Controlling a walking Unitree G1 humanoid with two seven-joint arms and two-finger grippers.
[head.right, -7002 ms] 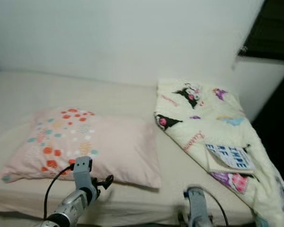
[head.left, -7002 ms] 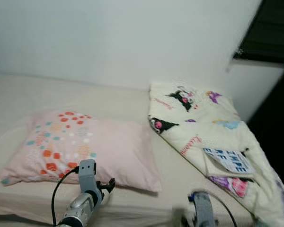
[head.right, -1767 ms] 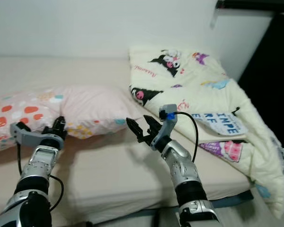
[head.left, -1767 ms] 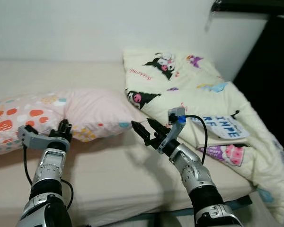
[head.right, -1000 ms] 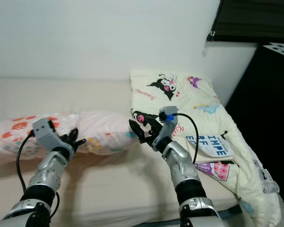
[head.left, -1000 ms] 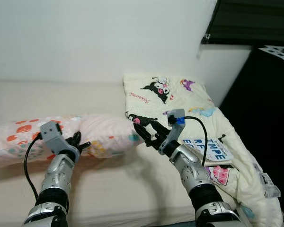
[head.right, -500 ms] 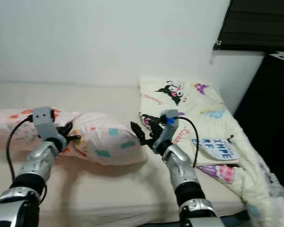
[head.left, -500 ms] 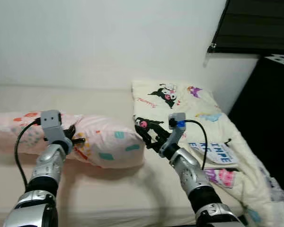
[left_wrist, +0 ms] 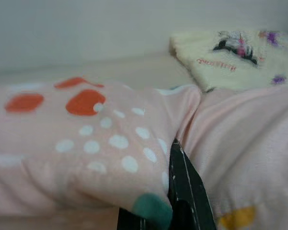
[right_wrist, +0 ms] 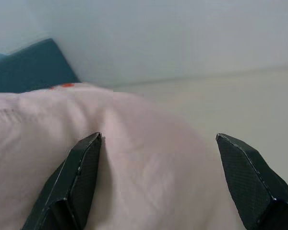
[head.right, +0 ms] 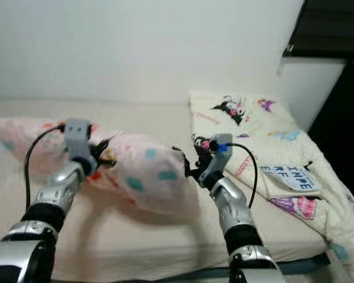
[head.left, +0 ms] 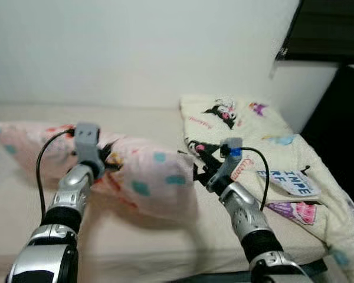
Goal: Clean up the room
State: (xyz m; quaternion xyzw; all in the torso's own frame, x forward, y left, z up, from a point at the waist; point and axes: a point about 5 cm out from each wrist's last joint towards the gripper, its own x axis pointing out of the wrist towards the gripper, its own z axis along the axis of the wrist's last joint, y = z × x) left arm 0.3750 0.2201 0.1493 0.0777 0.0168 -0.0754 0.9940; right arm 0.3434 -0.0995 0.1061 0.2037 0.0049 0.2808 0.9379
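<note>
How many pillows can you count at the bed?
1. The pink spotted pillow is held up above the bed, left of the cartoon blanket, with the left gripper clamped on it. Others may be hidden.

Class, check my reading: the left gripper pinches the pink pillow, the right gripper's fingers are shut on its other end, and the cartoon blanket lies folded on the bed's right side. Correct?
One slip. The right wrist view shows the right gripper open, fingers spread around the pink pillow. The left gripper does pinch it, and the cartoon blanket lies on the right.

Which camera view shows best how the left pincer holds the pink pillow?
The left wrist view: pillow fabric bunches around a black finger. The eye views show the left pincer at the pillow's top. The right wrist view shows plain pillow fabric.
</note>
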